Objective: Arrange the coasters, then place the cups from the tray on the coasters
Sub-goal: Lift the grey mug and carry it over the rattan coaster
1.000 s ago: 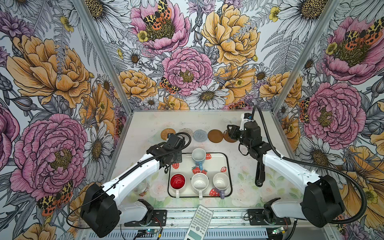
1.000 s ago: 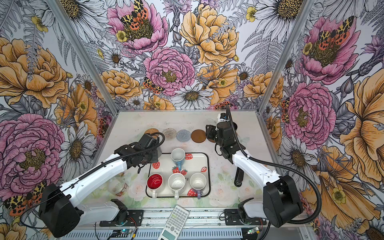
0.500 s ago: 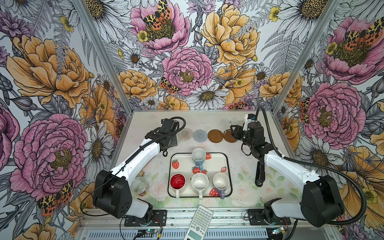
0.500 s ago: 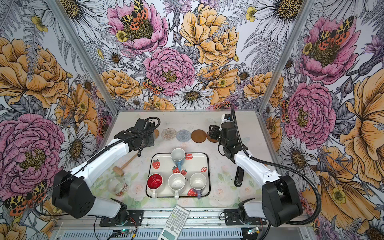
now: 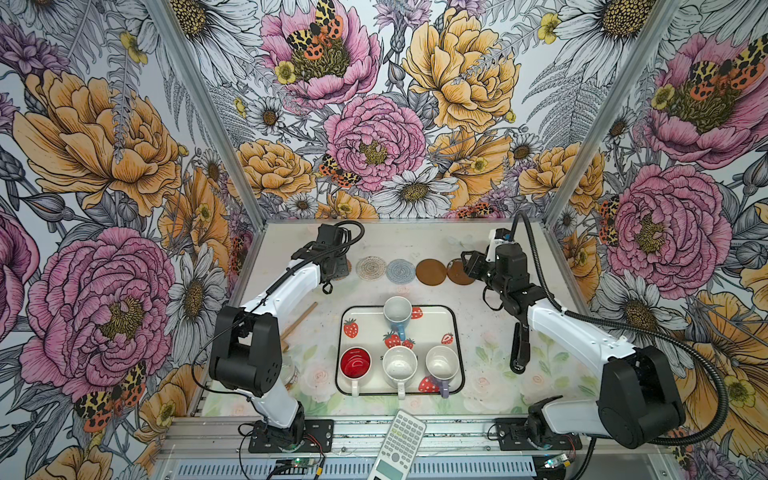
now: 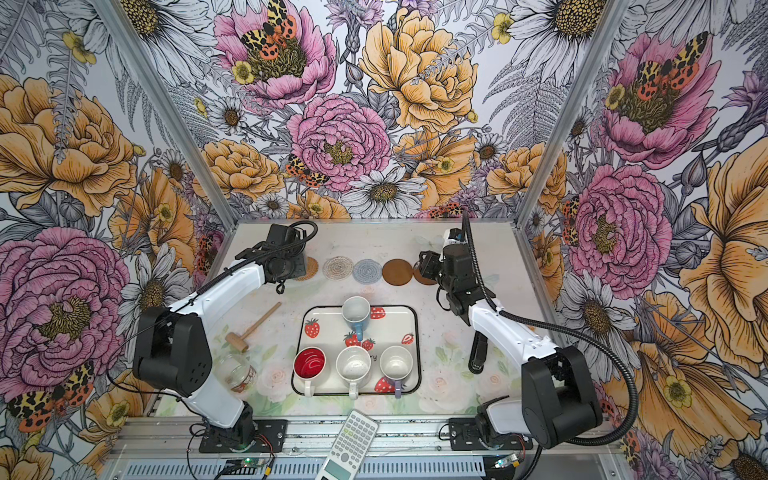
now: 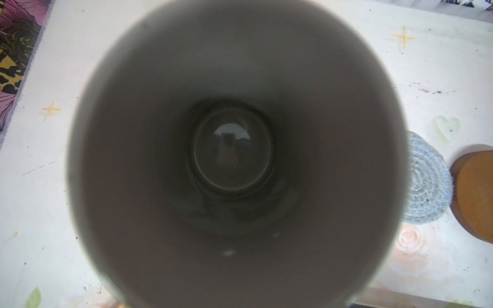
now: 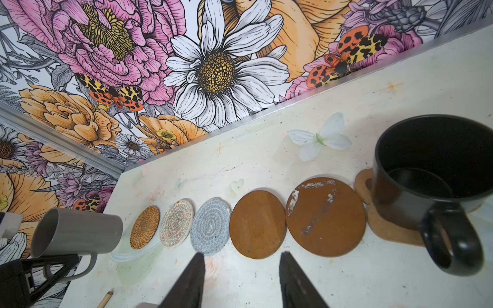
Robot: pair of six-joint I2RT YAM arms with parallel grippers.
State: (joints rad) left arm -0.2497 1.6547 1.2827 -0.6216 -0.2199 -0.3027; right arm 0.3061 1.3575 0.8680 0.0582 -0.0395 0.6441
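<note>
Grey mug [image 8: 77,230]: handle pinched in left gripper [image 8: 60,266] fingers.

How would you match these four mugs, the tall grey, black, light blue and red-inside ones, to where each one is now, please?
Things:
1. tall grey mug
2. black mug
3. light blue mug
4. red-inside mug

Places:
A. near-left corner of the tray
B. standing on the paw-shaped coaster
C. gripped by the left hand, off the table
D. far edge of the tray

Pairs: 1-C, 2-B, 3-D, 4-A.
</note>
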